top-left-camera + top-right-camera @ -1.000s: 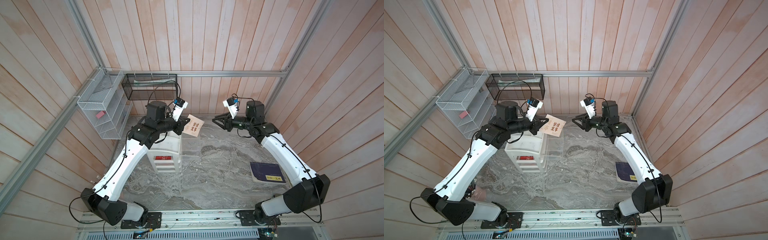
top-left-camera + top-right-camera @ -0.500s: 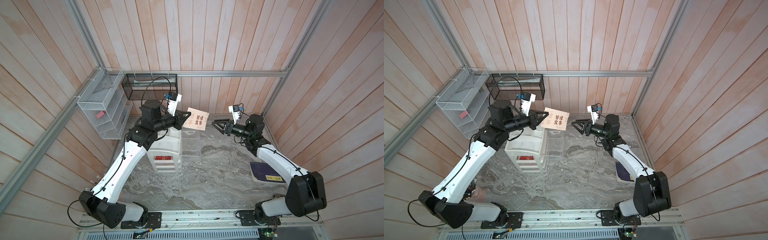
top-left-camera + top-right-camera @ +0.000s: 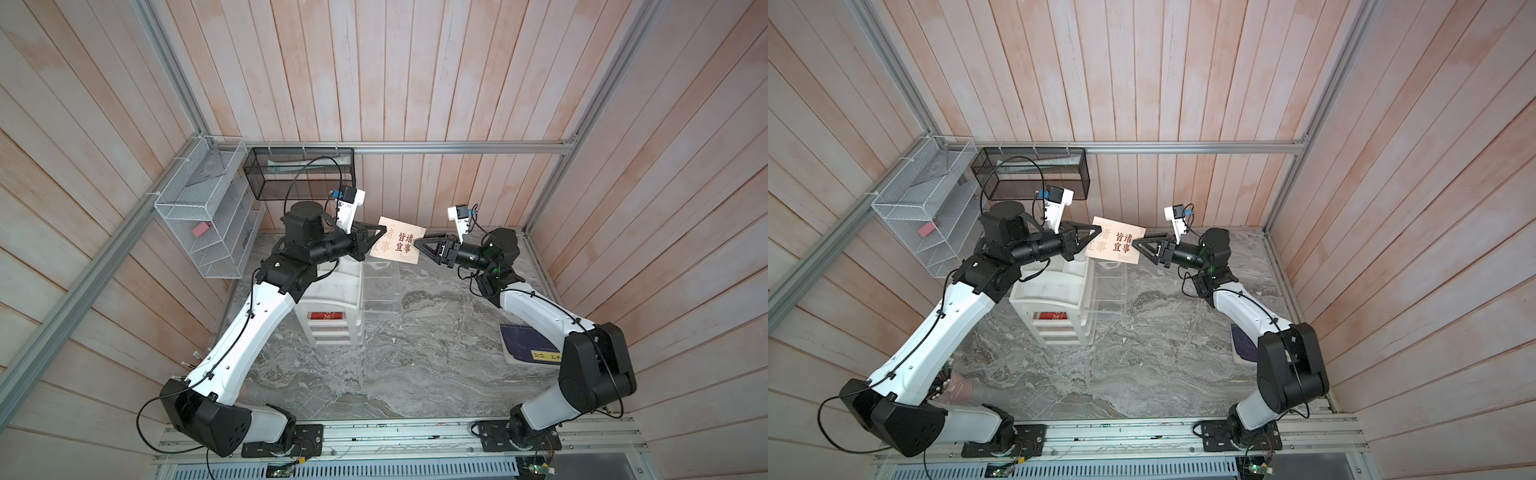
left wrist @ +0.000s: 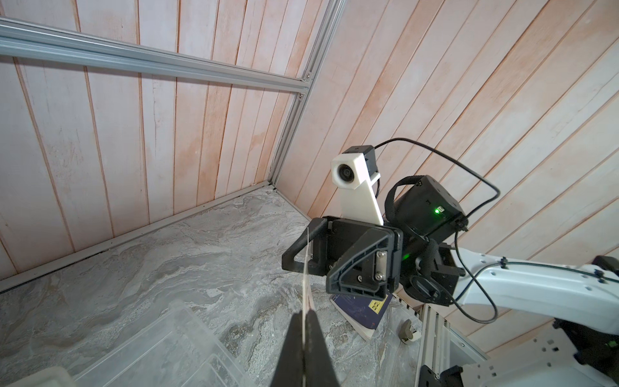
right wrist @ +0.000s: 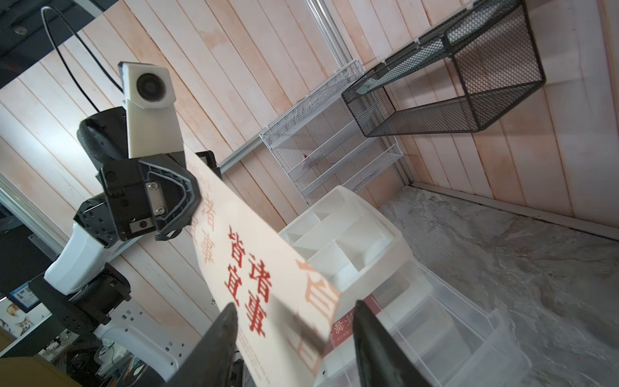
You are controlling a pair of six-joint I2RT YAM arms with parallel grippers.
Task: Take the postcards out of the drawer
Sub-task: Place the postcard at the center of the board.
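Firmly pinches the cream postcard (image 3: 400,245) in the left gripper (image 3: 381,235), in air above the drawer unit (image 3: 332,286), wrist level, elbow raised. Holds the right gripper (image 3: 419,244) parted around the opposite edge, forearm level, facing the left arm. Leaves a red postcard (image 3: 328,316) inside that unit.

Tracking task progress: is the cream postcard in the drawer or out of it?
Out. The left claw pinches the cream postcard in mid-air, above the open clear drawer.
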